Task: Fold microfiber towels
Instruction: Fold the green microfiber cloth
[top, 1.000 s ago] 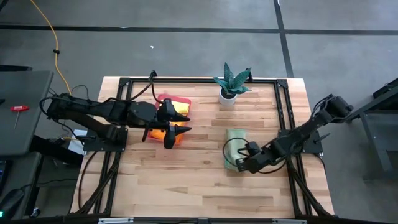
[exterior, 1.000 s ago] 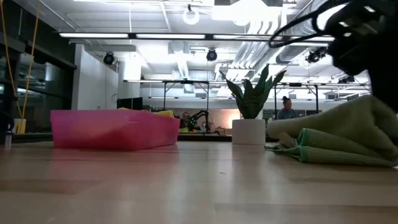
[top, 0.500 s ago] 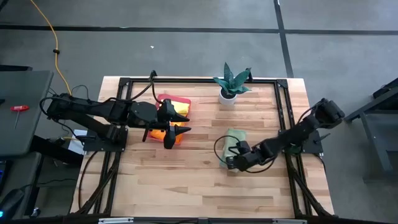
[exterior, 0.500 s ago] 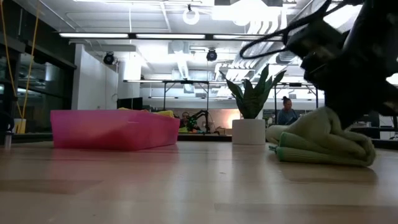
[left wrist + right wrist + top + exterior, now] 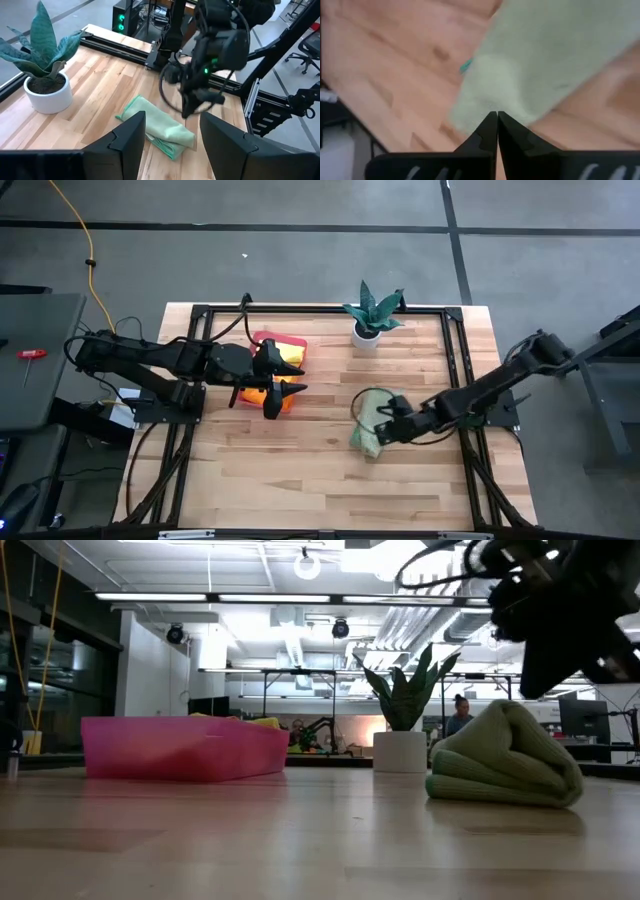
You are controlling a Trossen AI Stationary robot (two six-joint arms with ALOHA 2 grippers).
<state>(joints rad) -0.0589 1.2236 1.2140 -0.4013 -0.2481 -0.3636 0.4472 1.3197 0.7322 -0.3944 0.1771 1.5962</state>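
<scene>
The left claw (image 5: 281,383) is hovering with fingers spread over the pink tray (image 5: 262,339) at the tabletop's (image 5: 300,470) far left, seemingly waiting, holding nothing. Orange (image 5: 252,394) and yellow (image 5: 289,355) towels are lying in the tray, mostly hidden under the arm; other towels there cannot be made out. At middle right, the pale green towel (image 5: 366,431) is lying bunched on the tabletop. The right claw (image 5: 384,414), fingers pressed together, is hanging just over its near end; whether it is pinching cloth cannot be told.
</scene>
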